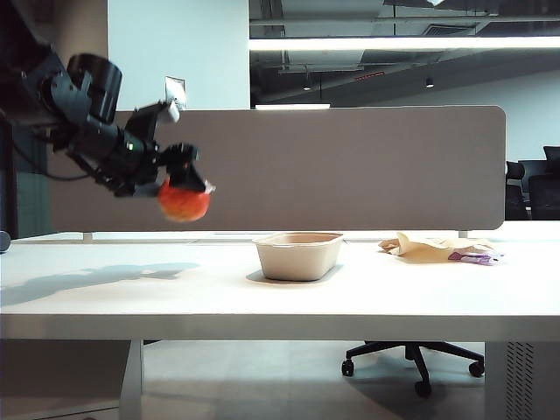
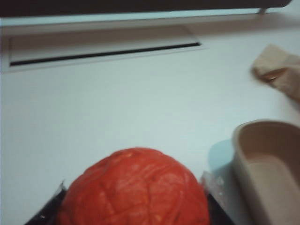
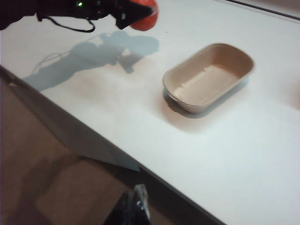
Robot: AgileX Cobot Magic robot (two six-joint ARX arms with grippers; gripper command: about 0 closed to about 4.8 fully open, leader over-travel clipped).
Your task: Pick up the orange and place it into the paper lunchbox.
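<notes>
Clearly, we saw our left gripper [image 1: 185, 185] closed around the orange [image 1: 184, 202], holding it in the air above the white surface [image 1: 175, 293], off to the left of the paper lunchbox [image 1: 298, 255], which sat open and apart from the fruit. Of our right gripper [image 3: 136, 206] only a dark tip showed past the surface's near edge, but it stood shut.
</notes>
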